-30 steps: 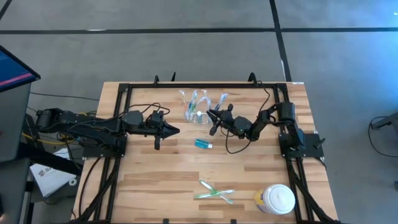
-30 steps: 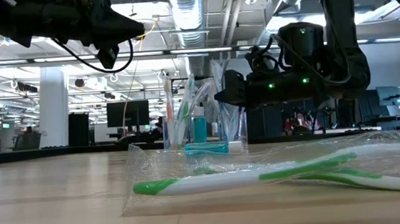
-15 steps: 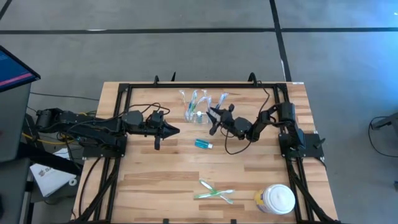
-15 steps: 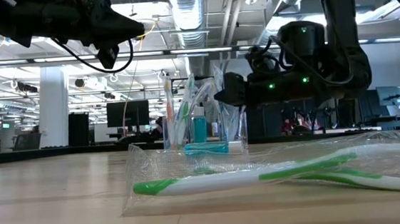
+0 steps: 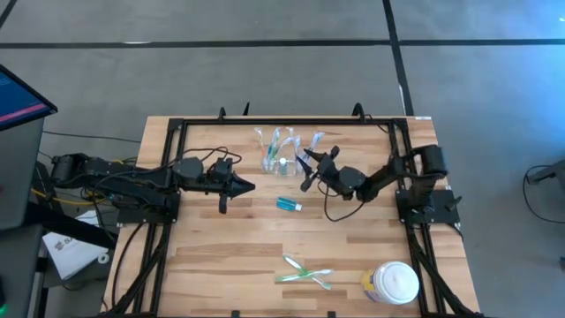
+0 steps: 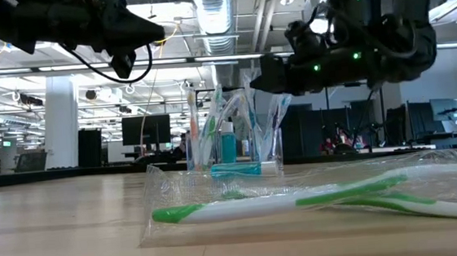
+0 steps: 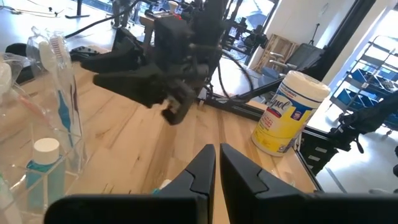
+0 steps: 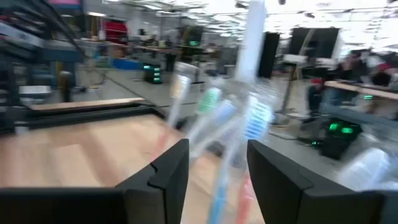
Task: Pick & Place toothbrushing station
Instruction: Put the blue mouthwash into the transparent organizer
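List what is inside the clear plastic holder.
The small clear plastic holder holds upright translucent blue, green and whitish toothbrushes plus a teal, white-capped tube. Their lower ends blur together behind its walls.

You see holder (image 5: 281, 155) at table's (image 5: 221, 256) far middle, brushes in it; tube (image 5: 289, 205) just before it; loose toothbrushes (image 5: 305, 273) near front edge, jar (image 5: 391, 284) right of them.

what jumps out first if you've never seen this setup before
The eye lands on the clear holder at the far middle of the table, bristling with upright toothbrushes, with the right hand open just beside it. The left hand hovers shut to the holder's left, and a small teal tube lies on the wood in front of it. Near the front edge lie wrapped green toothbrushes and a white lidded jar.
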### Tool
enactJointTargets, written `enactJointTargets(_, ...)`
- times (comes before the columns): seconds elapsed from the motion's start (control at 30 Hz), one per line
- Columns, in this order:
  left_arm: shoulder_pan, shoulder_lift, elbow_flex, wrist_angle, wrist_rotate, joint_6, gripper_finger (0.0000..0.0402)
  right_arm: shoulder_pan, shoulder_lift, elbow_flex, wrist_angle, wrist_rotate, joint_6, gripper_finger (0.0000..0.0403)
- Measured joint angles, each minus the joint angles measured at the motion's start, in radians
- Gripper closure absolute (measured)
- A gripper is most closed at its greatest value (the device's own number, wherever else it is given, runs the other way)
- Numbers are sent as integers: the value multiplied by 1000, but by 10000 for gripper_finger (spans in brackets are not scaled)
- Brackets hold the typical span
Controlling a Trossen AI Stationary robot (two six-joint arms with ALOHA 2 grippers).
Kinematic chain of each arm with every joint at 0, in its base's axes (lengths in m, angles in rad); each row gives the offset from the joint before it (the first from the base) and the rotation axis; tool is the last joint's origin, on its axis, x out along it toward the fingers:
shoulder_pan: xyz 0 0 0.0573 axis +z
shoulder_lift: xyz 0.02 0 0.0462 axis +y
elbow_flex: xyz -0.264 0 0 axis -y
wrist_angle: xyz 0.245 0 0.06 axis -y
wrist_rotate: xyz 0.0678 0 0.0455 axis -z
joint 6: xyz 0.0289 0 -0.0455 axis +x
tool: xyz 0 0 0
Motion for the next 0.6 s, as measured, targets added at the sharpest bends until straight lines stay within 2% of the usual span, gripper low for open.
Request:
enactJointTargets(0.4, 0, 0, 0, 0, -2, 17, 385, 28, -262, 1, -486, -258, 130, 266)
enactJointTargets(0.6, 0, 0, 0, 1, -5, 18, 385, 28, -301, 1, -579, -373, 148, 262)
